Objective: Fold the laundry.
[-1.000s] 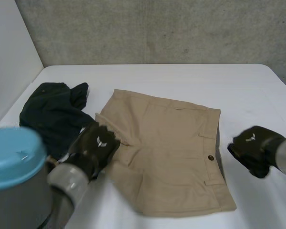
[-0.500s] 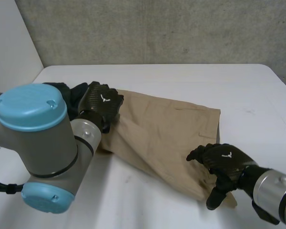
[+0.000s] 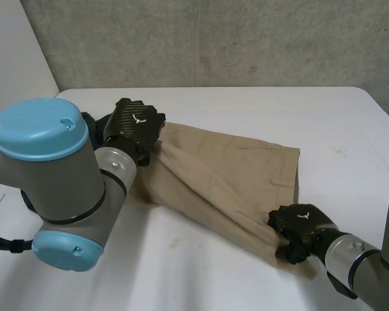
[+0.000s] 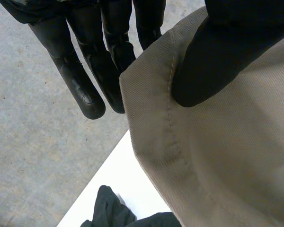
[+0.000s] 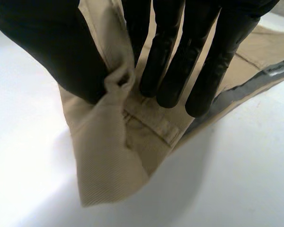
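Both pinch shorts (image 3: 233, 168): left robot hand (image 3: 135, 123) (raised), right robot hand (image 3: 301, 223).

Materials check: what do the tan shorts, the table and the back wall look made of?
Tan shorts: woven twill, probably cotton, matte; fine diagonal ribs and a stitched hem show in the left wrist view. Table: smooth white top, maybe laminate or painted board; cannot tell which. Back wall: looks like bare concrete, mottled grey with small pits.
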`<control>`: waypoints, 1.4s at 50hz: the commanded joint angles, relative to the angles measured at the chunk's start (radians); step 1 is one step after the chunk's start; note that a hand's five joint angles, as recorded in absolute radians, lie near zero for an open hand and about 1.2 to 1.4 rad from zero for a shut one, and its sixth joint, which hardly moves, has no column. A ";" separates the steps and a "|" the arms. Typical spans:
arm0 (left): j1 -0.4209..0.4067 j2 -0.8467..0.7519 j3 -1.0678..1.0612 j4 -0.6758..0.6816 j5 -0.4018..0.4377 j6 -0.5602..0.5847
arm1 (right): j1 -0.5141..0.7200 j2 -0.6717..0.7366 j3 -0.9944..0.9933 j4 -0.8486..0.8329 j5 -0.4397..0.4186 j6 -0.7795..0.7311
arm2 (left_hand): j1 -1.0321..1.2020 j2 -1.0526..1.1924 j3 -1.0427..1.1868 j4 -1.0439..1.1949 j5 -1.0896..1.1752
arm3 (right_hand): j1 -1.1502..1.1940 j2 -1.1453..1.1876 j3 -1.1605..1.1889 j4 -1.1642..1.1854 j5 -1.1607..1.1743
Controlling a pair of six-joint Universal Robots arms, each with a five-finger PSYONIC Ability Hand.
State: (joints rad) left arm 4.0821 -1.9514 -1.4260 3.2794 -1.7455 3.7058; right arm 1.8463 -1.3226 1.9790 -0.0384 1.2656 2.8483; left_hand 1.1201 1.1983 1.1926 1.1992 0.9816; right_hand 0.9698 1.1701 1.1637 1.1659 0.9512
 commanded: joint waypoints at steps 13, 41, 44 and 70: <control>-0.026 0.167 -0.155 -0.270 0.015 -0.030 | -0.117 -0.406 -0.178 0.498 -0.011 -0.445 | 0.276 0.198 0.204 0.197 0.240 | 0.426 0.226 0.233 0.230 0.271; -0.060 -0.211 0.109 0.051 0.024 0.091 | 0.039 0.132 -0.535 0.224 0.196 -0.425 | 0.276 0.198 0.204 0.197 0.240 | 0.426 0.226 0.233 0.230 0.271; -0.054 -0.293 0.211 0.052 0.008 0.089 | 0.065 0.183 -0.580 0.172 0.235 -0.425 | 0.276 0.198 0.204 0.197 0.240 | 0.426 0.226 0.233 0.230 0.271; -0.014 -0.670 0.704 0.016 -0.083 0.048 | 0.103 0.546 -0.850 -0.158 0.419 -0.423 | -0.946 -1.024 -1.018 -1.025 -0.982 | -0.795 -0.996 -0.989 -0.991 -0.951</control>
State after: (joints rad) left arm 4.0677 -2.6108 -0.7250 3.3035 -1.8287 3.7723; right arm 1.9362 -0.8170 1.1544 -0.1923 1.6601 2.4142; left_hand 0.9278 1.0092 1.0259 1.0297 0.8279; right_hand 0.7795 0.9785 0.9805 0.9876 0.8130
